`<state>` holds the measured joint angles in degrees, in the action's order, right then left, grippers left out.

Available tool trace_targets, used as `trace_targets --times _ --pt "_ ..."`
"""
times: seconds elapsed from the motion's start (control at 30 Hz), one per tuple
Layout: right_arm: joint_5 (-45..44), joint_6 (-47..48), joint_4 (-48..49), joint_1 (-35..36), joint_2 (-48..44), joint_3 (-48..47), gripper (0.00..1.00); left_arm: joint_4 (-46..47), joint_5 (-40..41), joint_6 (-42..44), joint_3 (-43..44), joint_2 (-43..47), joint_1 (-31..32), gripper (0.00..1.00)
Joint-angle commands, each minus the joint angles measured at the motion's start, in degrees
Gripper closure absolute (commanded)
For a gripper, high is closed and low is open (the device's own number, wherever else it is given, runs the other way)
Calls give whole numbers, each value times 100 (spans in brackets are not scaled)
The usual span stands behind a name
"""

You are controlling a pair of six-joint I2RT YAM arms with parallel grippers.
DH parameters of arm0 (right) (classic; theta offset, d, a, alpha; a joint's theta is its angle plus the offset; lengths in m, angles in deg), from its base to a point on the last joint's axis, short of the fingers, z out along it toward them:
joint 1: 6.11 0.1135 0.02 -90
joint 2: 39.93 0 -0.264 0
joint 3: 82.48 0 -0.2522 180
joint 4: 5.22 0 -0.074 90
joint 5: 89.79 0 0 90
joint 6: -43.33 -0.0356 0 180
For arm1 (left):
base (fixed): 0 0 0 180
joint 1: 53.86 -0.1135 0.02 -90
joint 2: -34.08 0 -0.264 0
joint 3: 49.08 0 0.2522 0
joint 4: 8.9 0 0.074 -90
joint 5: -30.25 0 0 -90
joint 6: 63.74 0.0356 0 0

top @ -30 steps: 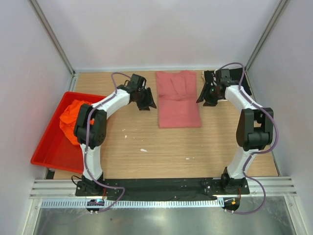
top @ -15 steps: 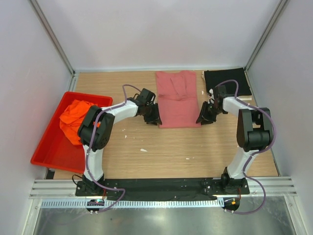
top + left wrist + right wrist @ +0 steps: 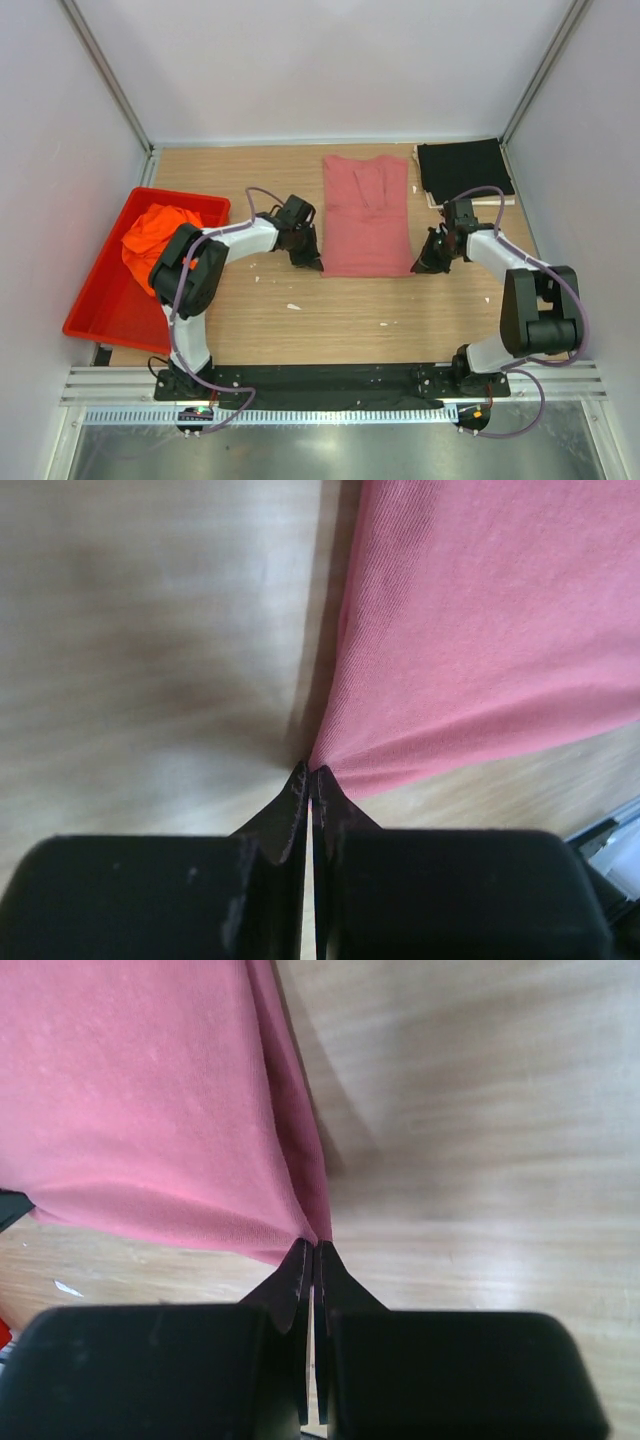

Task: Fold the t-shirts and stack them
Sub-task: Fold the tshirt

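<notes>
Both tools are clamped down here. The left tool (image 3: 311, 772) is pinched tight on the rose shirt (image 3: 366, 215) at its 7 o'clock corner. The right tool (image 3: 313, 1247) has the 5 o'clock corner nipped the same way. In both wrist views the cloth pulls into a little point right where the fingertips meet, so that's a proper grip on fabric, not just a touch.

The rose shirt lies folded into a long rectangle, a bit toward 12 o'clock from the middle of the tabletop (image 3: 380, 310). The black shirt (image 3: 464, 170) sits folded up at about 1 o'clock in the far corner, near the rose one but not touching it. The orange shirt (image 3: 155, 238) is crumpled in the red tray (image 3: 100, 310) over at 9 o'clock, by the tabletop's edge.
</notes>
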<state>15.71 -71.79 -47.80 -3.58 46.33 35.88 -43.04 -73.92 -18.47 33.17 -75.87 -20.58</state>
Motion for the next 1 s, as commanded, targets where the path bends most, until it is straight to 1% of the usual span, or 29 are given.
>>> trace_targets --times 0.0,0.07,0.23,0.4,0.5,0.53,0.6,0.63,0.7,0.73,0.8,0.87,0.97 --pt "-514 -203 -273 -33 -416 418 99 -353 423 -97 -475 596 65 100" --pt "-487 -317 -282 -7 -565 577 99 -335 459 -150 -791 781 82 100" --pt "-575 -1010 -195 178 -917 1139 99 -370 468 -185 -1258 1378 100 100" --pt "-584 -1468 -36 528 -1462 1763 99 -432 424 -509 -1837 1582 109 100" --pt "-759 -1618 -97 696 -1647 1931 99 -414 416 -607 -2014 1626 205 100" --pt "-803 -1636 -98 749 -1717 1975 99 -405 407 -616 -2067 1635 266 98" --pt "-943 -1645 -211 741 -1753 2010 94 -423 345 -677 -2111 1714 319 96" --pt "-979 -1636 -273 749 -1761 1993 87 -440 345 -695 -2112 1766 346 92" --pt "-988 -1679 -396 750 -1779 1975 80 -624 432 -695 -2033 1880 346 88" --pt "-1023 -1706 -449 750 -1805 1984 77 -764 546 -617 -1954 1898 346 84" --pt "-1093 -1759 -606 767 -1919 1993 75 -1256 818 -485 -1559 1846 346 80" --pt "-1199 -1794 -686 767 -1998 1940 73 -1581 933 -291 -1156 1793 346 79" --pt "-1296 -1847 -914 758 -2069 1686 70 -1671 1039 -142 -751 1732 337 79"
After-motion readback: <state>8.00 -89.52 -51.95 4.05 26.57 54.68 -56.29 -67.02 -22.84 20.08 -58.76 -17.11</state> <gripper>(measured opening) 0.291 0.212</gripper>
